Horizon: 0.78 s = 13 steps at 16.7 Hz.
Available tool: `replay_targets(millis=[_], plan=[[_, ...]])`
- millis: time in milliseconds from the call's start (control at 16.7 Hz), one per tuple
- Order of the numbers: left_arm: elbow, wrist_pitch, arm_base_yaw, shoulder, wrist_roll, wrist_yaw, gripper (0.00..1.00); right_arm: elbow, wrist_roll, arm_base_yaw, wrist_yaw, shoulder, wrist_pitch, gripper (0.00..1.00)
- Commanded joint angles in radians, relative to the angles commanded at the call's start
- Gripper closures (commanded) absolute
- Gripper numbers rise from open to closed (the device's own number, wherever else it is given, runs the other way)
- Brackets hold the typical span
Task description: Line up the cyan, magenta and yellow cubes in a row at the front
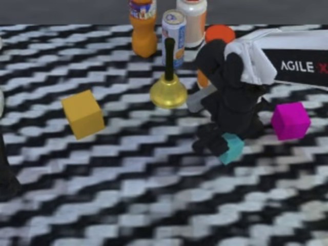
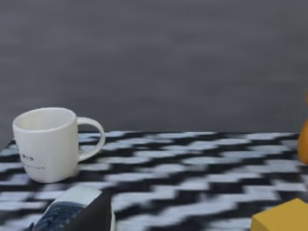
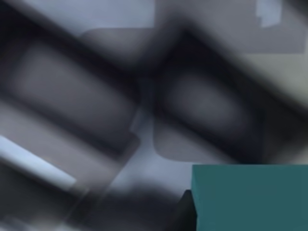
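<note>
The small cyan cube (image 1: 234, 148) lies right of centre, and my right gripper (image 1: 211, 144) is down at its left side, touching or nearly touching it. The right wrist view has the cyan cube (image 3: 250, 197) close up at one edge, over blurred patterned table. To the right of that arm sits the magenta cube (image 1: 290, 120). On the left half rests the big yellow cube (image 1: 83, 114), turned at an angle; its corner (image 2: 284, 217) shows in the left wrist view. My left arm (image 1: 6, 174) is parked at the left edge.
A golden bell (image 1: 168, 89) with a dark handle stands mid-table. Behind it are an orange bottle (image 1: 143, 28), a can (image 1: 174, 36), a white bottle (image 1: 192, 20) and an orange-capped item (image 1: 219, 35). A white mug (image 2: 48, 144) stands by the far left edge.
</note>
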Motion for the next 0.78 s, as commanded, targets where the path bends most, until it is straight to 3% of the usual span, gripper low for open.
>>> replay_targets(millis=[300,780], plan=[[0.0,0.0,0.0,0.0,0.0,0.0,0.0,0.087,0.001,0.002,-0.002,-0.065,-0.157,1.0],[0.0,0.0,0.0,0.0,0.0,0.0,0.0,0.053,0.072,0.023,0.001,-0.096,-0.154,1.0]])
